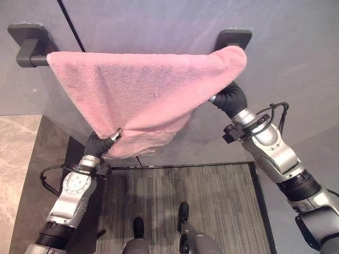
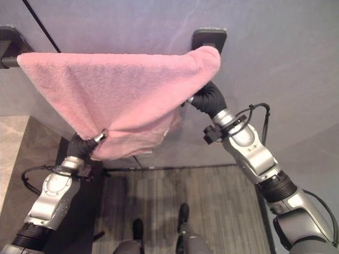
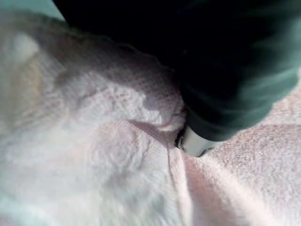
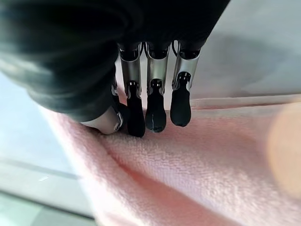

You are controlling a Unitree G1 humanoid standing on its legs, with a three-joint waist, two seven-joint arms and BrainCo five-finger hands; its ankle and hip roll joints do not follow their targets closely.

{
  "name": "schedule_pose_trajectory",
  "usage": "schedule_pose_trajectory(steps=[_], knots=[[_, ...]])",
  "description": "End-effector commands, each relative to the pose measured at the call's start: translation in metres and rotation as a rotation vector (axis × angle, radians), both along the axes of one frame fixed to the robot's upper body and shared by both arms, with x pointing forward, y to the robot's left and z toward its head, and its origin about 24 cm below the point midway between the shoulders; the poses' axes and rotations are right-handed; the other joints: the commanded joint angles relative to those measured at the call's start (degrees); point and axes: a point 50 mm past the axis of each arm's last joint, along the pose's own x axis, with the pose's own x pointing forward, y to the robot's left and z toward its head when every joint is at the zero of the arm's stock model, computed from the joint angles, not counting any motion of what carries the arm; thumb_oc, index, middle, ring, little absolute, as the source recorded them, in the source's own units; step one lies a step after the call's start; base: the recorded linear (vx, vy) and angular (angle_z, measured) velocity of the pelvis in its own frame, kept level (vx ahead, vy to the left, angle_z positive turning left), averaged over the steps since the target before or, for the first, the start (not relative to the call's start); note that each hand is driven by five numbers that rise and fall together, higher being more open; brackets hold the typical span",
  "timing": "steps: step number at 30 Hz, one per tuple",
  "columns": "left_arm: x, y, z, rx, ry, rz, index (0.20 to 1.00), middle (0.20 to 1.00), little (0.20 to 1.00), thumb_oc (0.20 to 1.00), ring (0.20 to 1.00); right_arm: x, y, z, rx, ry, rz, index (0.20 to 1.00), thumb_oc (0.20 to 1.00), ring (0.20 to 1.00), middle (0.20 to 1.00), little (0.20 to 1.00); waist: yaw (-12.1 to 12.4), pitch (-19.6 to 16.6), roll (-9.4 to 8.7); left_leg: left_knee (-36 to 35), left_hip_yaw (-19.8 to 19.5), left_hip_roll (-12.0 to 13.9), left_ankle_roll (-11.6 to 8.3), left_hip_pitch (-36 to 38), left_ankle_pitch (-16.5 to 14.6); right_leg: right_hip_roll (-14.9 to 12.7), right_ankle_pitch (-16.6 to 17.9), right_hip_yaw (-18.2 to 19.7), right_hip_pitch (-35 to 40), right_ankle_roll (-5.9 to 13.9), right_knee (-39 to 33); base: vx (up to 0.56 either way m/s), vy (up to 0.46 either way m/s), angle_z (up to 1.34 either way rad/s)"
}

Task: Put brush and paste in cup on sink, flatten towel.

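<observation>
Pink towel point(image 1: 143, 90) draped over dark wall bar point(image 1: 29, 53), bunched toward 6 o'clock | left hand point(image 1: 106, 142) under its 7 o'clock edge, fingers hidden, grip unreadable | right hand point(image 4: 141, 108) pinching towel fold at 3 o'clock

Both eye views look down and forward from the head at a grey wall, close enough that the pink towel point(image 1: 143, 90) on its dark rail point(image 1: 29, 47) spans most of the width; the right eye sits slightly to the right. They share towel, wall and striped floor mat point(image 1: 185, 196). Each wrist view looks along its own hand from very close: left hand point(image 3: 197, 141), right hand point(image 4: 150, 108), both against towel cloth.
</observation>
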Motion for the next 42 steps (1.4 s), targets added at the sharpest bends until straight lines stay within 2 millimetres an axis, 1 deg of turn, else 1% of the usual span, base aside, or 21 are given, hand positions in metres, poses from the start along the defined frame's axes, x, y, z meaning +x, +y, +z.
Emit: schedule_pose_trajectory(steps=[1, 2, 3, 5, 6, 7, 10, 18, 19, 24, 26, 29, 30, 31, 33, 35, 36, 37, 38, 41, 42], knots=[[-0.007, 0.013, 0.007, 0.057, -0.032, 0.042, 0.219, 0.219, 0.219, 0.219, 0.219, -0.024, 0.002, 0.052, 0.144, -0.261, 0.089, 0.2, 0.2, 0.2, 0.2, 0.2, 0.59, 0.64, -2.89, 0.15, 1.65, -3.23, 3.03, 0.16, 1.19, -3.43, -1.82, 0.82, 3.64, 6.41, 1.58, 0.0, 0.0, 0.0], [-0.008, 0.013, 0.011, 0.054, -0.052, 0.047, 0.244, 0.244, 0.244, 0.244, 0.244, -0.029, 0.003, 0.057, 0.142, -0.293, 0.096, 0.2, 0.2, 0.2, 0.2, 0.2, 0.45, 0.61, -2.91, 0.15, 1.76, -3.22, 3.03, 0.16, 1.12, -3.42, -1.77, 0.96, 3.62, 6.41, 1.49, 0.01, 0.031, -0.01], [-0.01, 0.015, 0.02, 0.05, -0.089, 0.056, 0.25, 0.25, 0.25, 0.25, 0.25, -0.041, 0.003, 0.066, 0.114, -0.373, 0.1, 0.2, 0.2, 0.2, 0.2, 0.2, 0.19, 0.58, -3.01, 0.15, 1.96, -3.23, 3.05, 0.16, 1.02, -3.37, -1.75, 1.2, 3.47, 6.49, 1.43, 0.01, 0.031, -0.02], [-0.012, 0.015, 0.025, 0.054, -0.11, 0.053, 0.31, 0.31, 0.31, 0.31, 0.31, -0.046, 0.003, 0.068, 0.101, -0.397, 0.109, 0.2, 0.2, 0.2, 0.2, 0.2, -0.01, 0.56, -3.09, 0.15, 2.03, -3.24, 3.07, 0.1, 0.96, -3.33, -1.71, 1.39, 3.37, 6.51, 1.42, 0.0, 0.021, -0.04], [-0.014, 0.015, 0.028, 0.055, -0.12, 0.047, 0.363, 0.363, 0.363, 0.363, 0.363, -0.05, 0.003, 0.067, 0.093, -0.402, 0.111, 0.2, 0.2, 0.2, 0.2, 0.2, -0.13, 0.48, -3.16, 0.15, 2.13, -3.23, 3.09, 0.07, 0.93, -3.33, -1.68, 1.44, 3.26, 6.53, 1.44, 0.01, 0.022, -0.04], [-0.016, 0.016, 0.032, 0.061, -0.135, 0.041, 0.363, 0.363, 0.363, 0.363, 0.363, -0.051, 0.001, 0.065, 0.077, -0.404, 0.107, 0.2, 0.2, 0.2, 0.2, 0.2, -0.34, 0.52, -3.19, 0.15, 2.21, -3.21, 3.09, 0.02, 0.93, -3.29, -1.65, 1.49, 3.19, 6.54, 1.42, 0.0, 0.023, -0.04], [-0.019, 0.018, 0.033, 0.075, -0.136, 0.042, 0.42, 0.42, 0.42, 0.42, 0.42, -0.057, -0.007, 0.056, 0.02, -0.396, 0.07, 0.2, 0.2, 0.2, 0.2, 0.2, -0.85, 0.5, -3.45, 0.15, 2.5, -3.22, 3.09, 0.01, 0.84, -3.23, -1.58, 1.73, 3.01, 6.64, 1.5, 0.0, 0.0, 0.0], [-0.022, 0.023, 0.017, 0.07, -0.073, 0.079, 0.395, 0.395, 0.395, 0.395, 0.395, -0.055, -0.019, 0.011, -0.025, -0.236, -0.006, 0.2, 0.2, 0.2, 0.2, 0.2, -1.51, 0.72, -3.58, 0.15, 3.12, -3.41, 3.35, 0.52, 0.5, -3.15, -1.46, 2.59, 2.99, 6.92, 1.89, -0.01, 0.017, -0.08], [-0.022, 0.022, 0.012, 0.07, -0.057, 0.084, 0.391, 0.391, 0.391, 0.391, 0.391, -0.055, -0.022, 0.002, -0.023, -0.21, -0.037, 0.2, 0.2, 0.2, 0.2, 0.2, -1.71, 0.84, -3.46, 0.15, 3.27, -3.56, 3.43, 0.61, 0.38, -3.23, -1.34, 2.74, 2.92, 6.98, 1.9, -0.02, 0.026, -0.1], [-0.021, 0.02, 0.007, 0.067, -0.041, 0.081, 0.376, 0.376, 0.376, 0.376, 0.376, -0.055, -0.018, -0.007, -0.011, -0.189, -0.043, 0.2, 0.2, 0.2, 0.2, 0.2, -1.76, 1.03, -3.38, 0.15, 3.67, -3.66, 3.57, 0.68, 0.32, -3.28, -0.98, 3.2, 2.58, 7.25, 1.84, -0.02, 0.019, -0.07], [-0.021, 0.019, 0.006, 0.07, -0.038, 0.076, 0.335, 0.335, 0.335, 0.335, 0.335, -0.053, -0.016, -0.007, -0.013, -0.192, -0.043, 0.2, 0.2, 0.2, 0.2, 0.2, -1.72, 1.07, -3.31, 0.15, 3.8, -3.72, 3.64, 0.66, 0.27, -3.38, -0.83, 3.43, 2.52, 7.34, 1.76, 0.0, 0.0, 0.0], [-0.02, 0.018, 0.005, 0.065, -0.034, 0.078, 0.341, 0.341, 0.341, 0.341, 0.341, -0.048, -0.015, -0.005, -0.023, -0.211, -0.078, 0.2, 0.2, 0.2, 0.2, 0.2, -1.61, 1.07, -3.26, 0.15, 3.94, -3.83, 3.71, 0.56, 0.21, -3.49, -0.55, 3.57, 2.38, 7.41, 1.6, 0.0, 0.0, 0.0], [-0.02, 0.018, 0.005, 0.061, -0.035, 0.082, 0.351, 0.351, 0.351, 0.351, 0.351, -0.047, -0.014, -0.005, -0.027, -0.217, -0.093, 0.335, 0.335, 0.335, 0.335, 0.335, -1.65, 1.08, -3.3, 0.15, 4.01, -3.85, 3.73, 0.49, 0.19, -3.53, -0.41, 3.61, 2.26, 7.47, 1.53, -0.03, 0.022, 0.0], [-0.02, 0.02, 0.004, 0.061, -0.031, 0.091, 0.354, 0.354, 0.354, 0.354, 0.354, -0.045, -0.015, -0.008, -0.044, -0.215, -0.121, 1.0, 1.0, 1.0, 1.0, 1.0, -1.73, 1.13, -3.32, 0.15, 4.06, -3.9, 3.81, 0.28, 0.23, -3.54, -0.24, 3.7, 2.11, 7.56, 1.4, 0.0, 0.0, 0.0], [-0.02, 0.02, 0.003, 0.062, -0.031, 0.097, 0.363, 0.363, 0.363, 0.363, 0.363, -0.044, -0.017, -0.011, -0.065, -0.217, -0.154, 1.0, 1.0, 1.0, 1.0, 1.0, -1.75, 1.12, -3.37, 0.15, 4.05, -3.94, 3.86, 0.19, 0.22, -3.53, -0.16, 3.73, 1.98, 7.58, 1.4, 0.0, 0.0, 0.0], [-0.02, 0.021, 0.002, 0.065, -0.026, 0.103, 0.404, 0.404, 0.404, 0.404, 0.404, -0.041, -0.023, -0.015, -0.092, -0.212, -0.207, 1.0, 1.0, 1.0, 1.0, 1.0, -1.75, 1.11, -3.46, 0.15, 4.07, -3.99, 3.93, 0.15, 0.21, -3.56, -0.03, 3.77, 1.92, 7.65, 1.39, 0.0, 0.0, 0.0], [-0.021, 0.022, 0.002, 0.07, -0.024, 0.108, 0.445, 0.445, 0.445, 0.445, 0.445, -0.039, -0.026, -0.017, -0.101, -0.202, -0.232, 1.0, 1.0, 1.0, 1.0, 1.0, -1.72, 1.09, -3.49, 0.15, 4.06, -3.99, 3.97, 0.17, 0.14, -3.57, -0.04, 3.82, 1.97, 7.66, 1.34, 0.0, 0.0, 0.0], [-0.022, 0.024, 0.0, 0.07, -0.02, 0.119, 0.473, 0.473, 0.473, 0.473, 0.473, -0.035, -0.032, -0.026, -0.116, -0.168, -0.276, 1.0, 1.0, 1.0, 1.0, 1.0, -1.65, 0.99, -3.34, 0.15, 4.02, -4.12, 4.03, 0.28, 0.07, -3.6, -0.06, 3.89, 2.06, 7.65, 1.36, 0.0, 0.0, 0.0], [-0.022, 0.024, 0.0, 0.071, -0.02, 0.119, 0.47, 0.47, 0.47, 0.47, 0.47, -0.035, -0.032, -0.026, -0.116, -0.168, -0.276, 1.0, 1.0, 1.0, 1.0, 1.0, -1.64, 0.98, -3.34, 0.15, 4.02, -4.12, 4.03, 0.29, 0.07, -3.6, -0.06, 3.89, 2.07, 7.66, 1.36, 0.0, 0.0, 0.0], [-0.024, 0.031, 0.0, 0.063, -0.025, 0.16, 0.385, 0.385, 0.385, 0.385, 0.385, -0.033, -0.041, -0.038, -0.13, -0.119, -0.322, 1.0, 1.0, 1.0, 1.0, 1.0, -1.64, 0.62, -3.02, 0.15, 4.14, -4.26, 4.02, 0.68, -0.07, -3.73, -0.16, 3.9, 2.46, 7.7, 1.37, 0.0, 0.0, 0.0], [-0.024, 0.033, -0.001, 0.052, -0.027, 0.178, 0.316, 0.316, 0.316, 0.316, 0.316, -0.034, -0.043, -0.042, -0.131, -0.1, -0.323, 1.0, 1.0, 1.0, 1.0, 1.0, -1.64, 0.39, -2.95, 0.15, 4.15, -4.32, 4.01, 0.91, -0.15, -3.76, -0.17, 3.98, 2.57, 7.71, 1.37, 0.0, 0.0, 0.0]])
